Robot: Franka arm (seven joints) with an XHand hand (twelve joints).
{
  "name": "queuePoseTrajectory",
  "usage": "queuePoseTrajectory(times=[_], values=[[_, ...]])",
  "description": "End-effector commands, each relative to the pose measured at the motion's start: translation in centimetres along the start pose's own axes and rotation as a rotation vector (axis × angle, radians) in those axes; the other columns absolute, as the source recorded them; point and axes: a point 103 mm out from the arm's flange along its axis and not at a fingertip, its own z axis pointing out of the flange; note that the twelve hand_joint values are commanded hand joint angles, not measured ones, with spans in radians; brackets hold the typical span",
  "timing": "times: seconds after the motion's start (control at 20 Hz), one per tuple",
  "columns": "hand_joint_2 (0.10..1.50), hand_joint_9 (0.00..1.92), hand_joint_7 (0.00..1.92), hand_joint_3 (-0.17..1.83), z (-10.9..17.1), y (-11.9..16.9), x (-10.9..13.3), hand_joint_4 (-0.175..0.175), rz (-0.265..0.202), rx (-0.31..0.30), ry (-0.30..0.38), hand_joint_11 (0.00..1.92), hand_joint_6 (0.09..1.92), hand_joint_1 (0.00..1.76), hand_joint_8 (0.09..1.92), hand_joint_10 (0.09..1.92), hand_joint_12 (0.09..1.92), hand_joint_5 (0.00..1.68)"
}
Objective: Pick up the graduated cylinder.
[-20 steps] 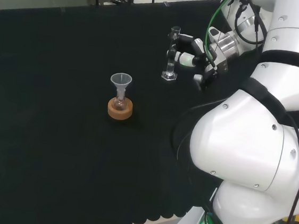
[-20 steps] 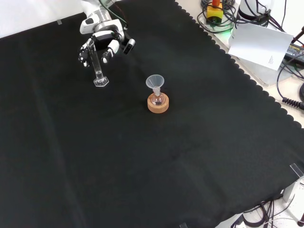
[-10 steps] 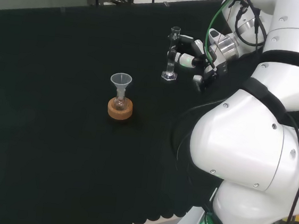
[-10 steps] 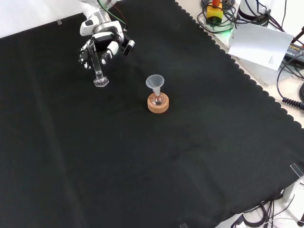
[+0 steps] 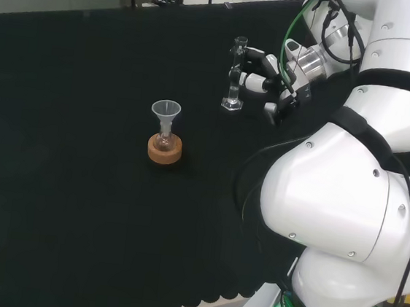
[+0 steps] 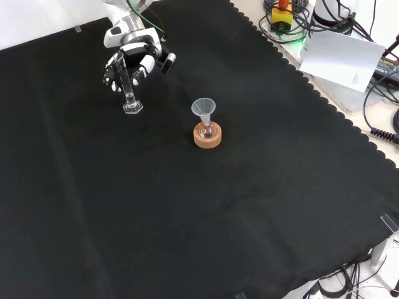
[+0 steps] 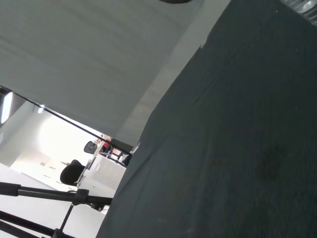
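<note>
I see the cylinder (image 5: 234,74) standing upright on its base on the black cloth (image 6: 187,205), near the middle of the head view, and I cannot tell whether anything is in it. My hand (image 6: 132,59) has its fingers curled around the upper tube. Nearby, a funnel (image 6: 203,109) sits in a small flask on a cork ring (image 6: 207,137). Since a second ago, nothing has visibly shifted.

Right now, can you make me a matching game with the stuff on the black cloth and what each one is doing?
Things:
1. graduated cylinder
2. funnel
3. cork ring
4. hand

States:
A. sits in the small flask's neck
B. lies flat under the small flask
C. stands upright on its base
D. has fingers curled around the tall tube

Pairs: 1-C, 2-A, 3-B, 4-D
</note>
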Motion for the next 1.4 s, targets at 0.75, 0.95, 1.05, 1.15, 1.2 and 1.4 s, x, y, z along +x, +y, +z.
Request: queuePoseTrajectory(times=[0.75, 0.95, 1.05, 1.15, 1.2, 1.4], values=[[1.17, 0.98, 0.67, -0.17, 0.6, 0.3, 0.2, -0.019, 0.016, -0.008, -0.053, 0.88, 0.59, 1.17, 0.64, 0.35, 0.98, 0.71], [1.25, 1.07, 0.84, -0.17, 0.3, 0.4, 0.9, 0.0, 0.041, -0.006, -0.144, 0.97, 0.63, 1.23, 0.66, 0.33, 0.91, 0.83], [1.21, 1.12, 0.86, -0.07, 0.0, 0.4, 1.5, -0.113, 0.049, 0.008, -0.208, 1.01, 0.99, 1.23, 1.01, 0.33, 0.89, 0.85], [1.18, 1.16, 0.89, -0.03, -0.3, 0.5, 2.0, -0.16, 0.052, 0.031, -0.269, 1.04, 1.11, 1.24, 1.11, 0.33, 0.88, 0.87], [1.16, 1.18, 0.91, -0.02, -0.4, 0.4, 2.2, -0.169, 0.054, 0.034, -0.285, 1.06, 1.11, 1.24, 1.11, 0.32, 0.87, 0.89], [1.13, 1.25, 0.96, 0.0, -1.1, 0.3, 3.3, -0.175, 0.043, 0.065, -0.384, 1.1, 1.07, 1.25, 1.06, 0.28, 0.83, 0.94]])
